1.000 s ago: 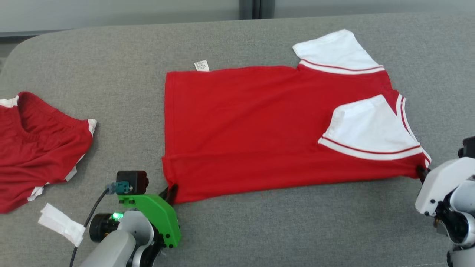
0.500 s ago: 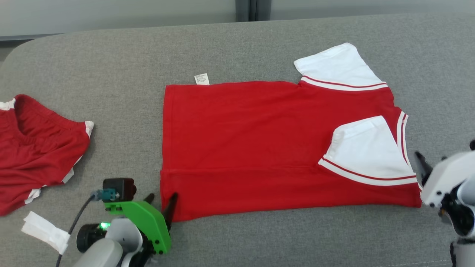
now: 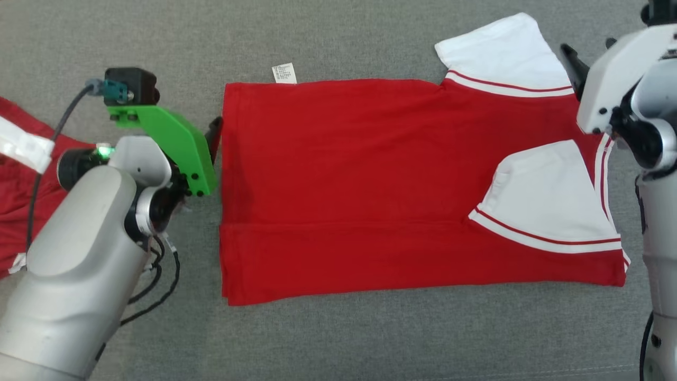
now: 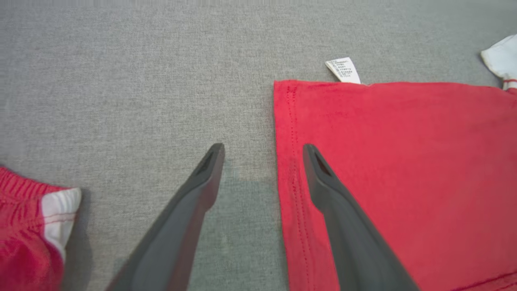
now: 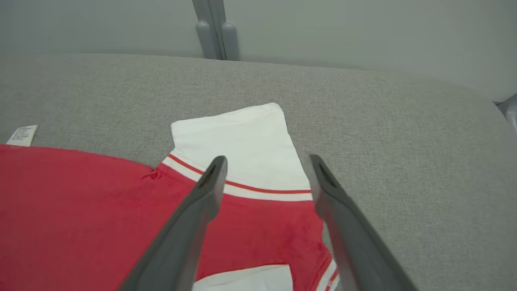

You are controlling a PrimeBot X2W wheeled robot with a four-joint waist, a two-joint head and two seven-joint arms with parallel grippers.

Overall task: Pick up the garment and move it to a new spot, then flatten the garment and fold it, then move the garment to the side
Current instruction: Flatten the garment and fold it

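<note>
On the grey tabletop (image 3: 338,344), the red shirt (image 3: 370,185) is left lying flat, its near corners having just been let go, and the left claw (image 4: 263,146) and right claw (image 5: 268,157) are now held wide open by its far edge, so a second fold is judged due.
</note>
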